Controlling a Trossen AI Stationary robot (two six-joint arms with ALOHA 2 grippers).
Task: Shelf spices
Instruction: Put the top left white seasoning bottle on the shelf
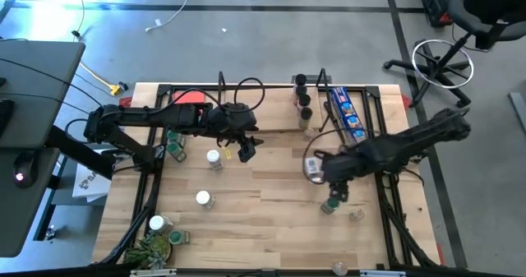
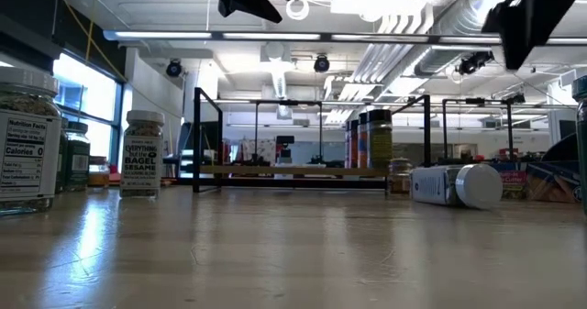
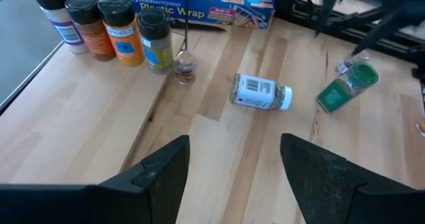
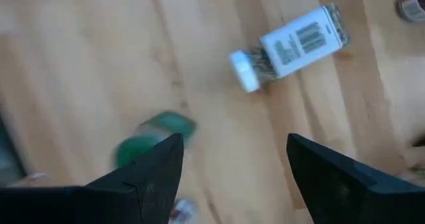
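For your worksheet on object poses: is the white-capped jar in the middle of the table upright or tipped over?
Tipped over. The white-capped jar lies on its side on the table, label facing up and cap pointing sideways.

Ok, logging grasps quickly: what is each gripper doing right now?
Left gripper: jaws open, holding nothing, above the table.
Right gripper: jaws open, holding nothing, over the green-lidded jar.
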